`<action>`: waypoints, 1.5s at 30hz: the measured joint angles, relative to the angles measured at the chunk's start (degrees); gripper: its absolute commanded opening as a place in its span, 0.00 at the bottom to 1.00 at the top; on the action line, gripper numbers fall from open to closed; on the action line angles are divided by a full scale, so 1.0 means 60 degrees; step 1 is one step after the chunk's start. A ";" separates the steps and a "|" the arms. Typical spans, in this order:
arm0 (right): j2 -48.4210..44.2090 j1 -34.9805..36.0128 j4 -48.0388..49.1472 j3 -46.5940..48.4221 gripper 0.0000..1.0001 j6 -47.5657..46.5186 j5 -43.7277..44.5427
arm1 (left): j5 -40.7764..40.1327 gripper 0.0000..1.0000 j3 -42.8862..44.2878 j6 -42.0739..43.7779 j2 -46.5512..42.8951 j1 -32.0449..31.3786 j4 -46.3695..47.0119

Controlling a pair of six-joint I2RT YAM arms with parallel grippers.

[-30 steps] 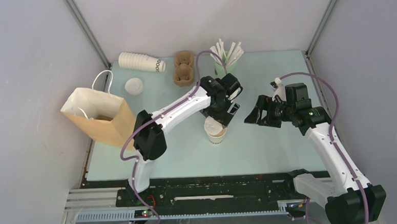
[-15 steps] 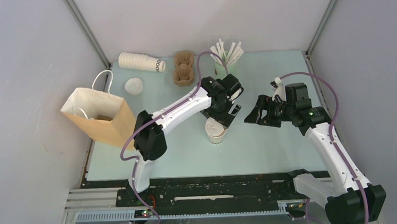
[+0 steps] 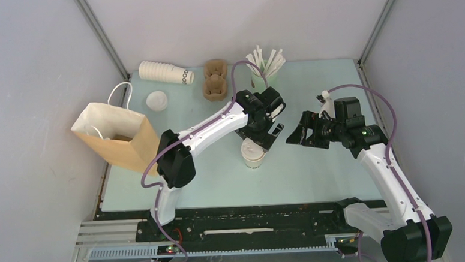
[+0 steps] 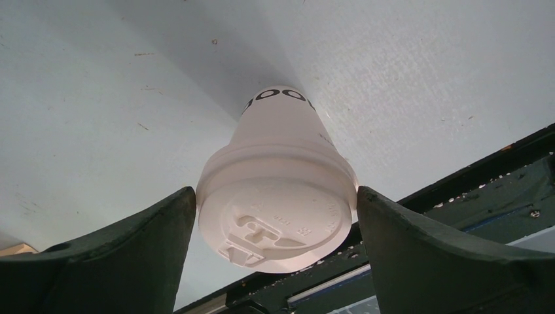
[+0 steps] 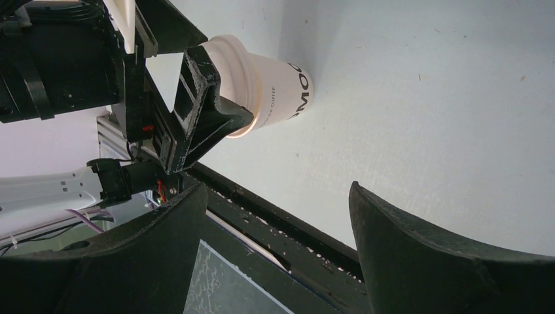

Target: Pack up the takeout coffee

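Upright on the counter (image 3: 316,174), roughly midway along it and nearer its near edge, the takeout coffee cup (image 3: 254,158) is seen with its white lid (image 4: 275,222) seated on top. The lid's rim is flanked by the left gripper (image 4: 276,199), one of its fingers (image 4: 150,242) flush at each side; whether the lid is clamped cannot be told. The right gripper (image 3: 297,133) is held open and empty, near the cup on the side toward the counter's right edge.

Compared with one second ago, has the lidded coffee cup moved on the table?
No. The coffee cup stands in the same spot, as far below the green cup of sticks as before.
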 measured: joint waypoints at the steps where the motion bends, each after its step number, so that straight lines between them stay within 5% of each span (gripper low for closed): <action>1: 0.0000 0.0000 0.0000 -0.0004 0.88 0.0000 0.0000 | 0.0000 0.97 0.0000 0.0000 0.0000 -0.0004 0.0000; 45: -0.0058 0.0000 -0.0004 -0.0004 0.88 -0.0007 0.0000 | -0.0255 1.00 -0.0018 -0.0011 -0.0076 -0.0080 -0.0087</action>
